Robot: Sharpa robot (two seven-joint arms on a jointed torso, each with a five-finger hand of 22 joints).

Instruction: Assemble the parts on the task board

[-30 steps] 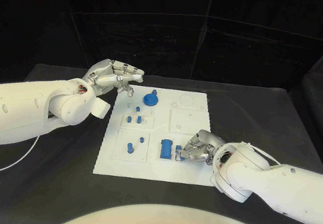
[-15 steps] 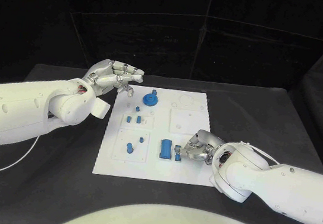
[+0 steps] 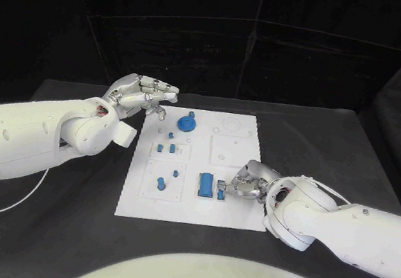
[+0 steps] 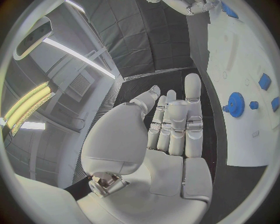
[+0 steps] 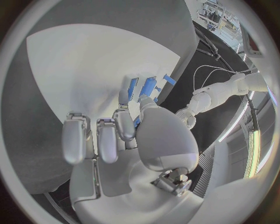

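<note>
At five o'clock on the task board (image 3: 185, 210), the right robot hand (image 3: 245, 182) is open beside a small blue part (image 3: 222, 190): stiff, light, best gripped by its sides. Left robot hand (image 3: 142, 94) hangs open, empty.

no readable text, labels, brands or numbers on any surface in view.

1 white task board (image 3: 234, 210) carries about 9 small blue parts (image 3: 206, 185); 2 hands (image 3: 144, 95).
</note>
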